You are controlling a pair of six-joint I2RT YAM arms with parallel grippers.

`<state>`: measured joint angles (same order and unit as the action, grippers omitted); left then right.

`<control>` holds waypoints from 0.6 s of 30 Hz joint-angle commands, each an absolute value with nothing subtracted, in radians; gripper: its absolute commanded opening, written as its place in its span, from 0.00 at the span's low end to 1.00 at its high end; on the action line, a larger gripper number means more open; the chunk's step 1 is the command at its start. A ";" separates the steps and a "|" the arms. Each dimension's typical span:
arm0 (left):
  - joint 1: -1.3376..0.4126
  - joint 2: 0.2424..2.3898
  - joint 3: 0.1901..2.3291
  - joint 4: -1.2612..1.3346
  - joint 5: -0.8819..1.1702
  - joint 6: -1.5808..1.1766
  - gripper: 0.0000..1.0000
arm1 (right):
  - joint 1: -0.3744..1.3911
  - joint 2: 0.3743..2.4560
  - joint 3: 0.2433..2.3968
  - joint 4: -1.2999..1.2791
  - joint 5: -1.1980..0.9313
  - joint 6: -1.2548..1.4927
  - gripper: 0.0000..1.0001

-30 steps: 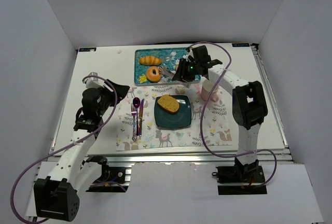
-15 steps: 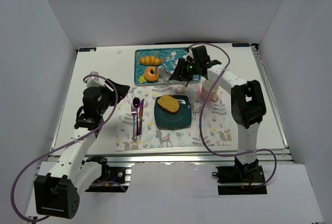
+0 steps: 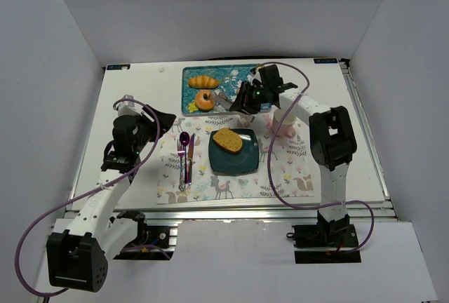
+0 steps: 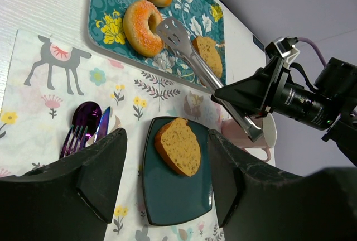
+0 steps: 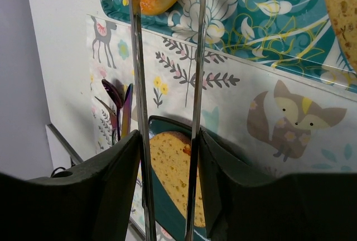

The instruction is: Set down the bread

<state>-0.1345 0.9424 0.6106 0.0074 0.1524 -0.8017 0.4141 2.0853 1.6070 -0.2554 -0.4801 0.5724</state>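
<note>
One bread slice (image 3: pixel 227 140) lies flat on the dark teal square plate (image 3: pixel 223 163), nearer its far edge. Beyond the plate sits a patterned tray (image 3: pixel 189 91) holding a croissant (image 3: pixel 203 81), a sugared doughnut (image 3: pixel 207 99) and a second bread slice (image 4: pixel 207 54). The right gripper (image 3: pixel 250 98) hangs just past the plate's far edge, its fingers clamped on the handle end of metal tongs (image 4: pixel 184 48). The tongs' arms stand parted with nothing between them, their tips over the tray just beside the doughnut. The left gripper (image 4: pixel 167 140) hovers left of the plate, over the placemat (image 3: pixel 168 185), fingers spread wide and holding nothing. A purple spoon (image 4: pixel 83 121), fork (image 4: pixel 70 140) and knife (image 4: pixel 103 125) lie side by side just left of the plate, and a pink mug (image 3: pixel 284 125) stands just right of it
</note>
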 commanded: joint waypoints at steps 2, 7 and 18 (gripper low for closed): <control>-0.135 0.940 0.647 0.021 0.141 -0.796 0.69 | 0.413 2.092 1.666 -0.229 -0.502 0.581 0.50; -0.137 0.943 0.652 0.021 0.141 -0.795 0.69 | 0.413 2.103 1.677 -0.221 -0.520 0.612 0.50; -0.137 0.971 0.669 0.031 0.147 -0.796 0.69 | 0.417 2.121 1.687 -0.221 -0.499 0.635 0.49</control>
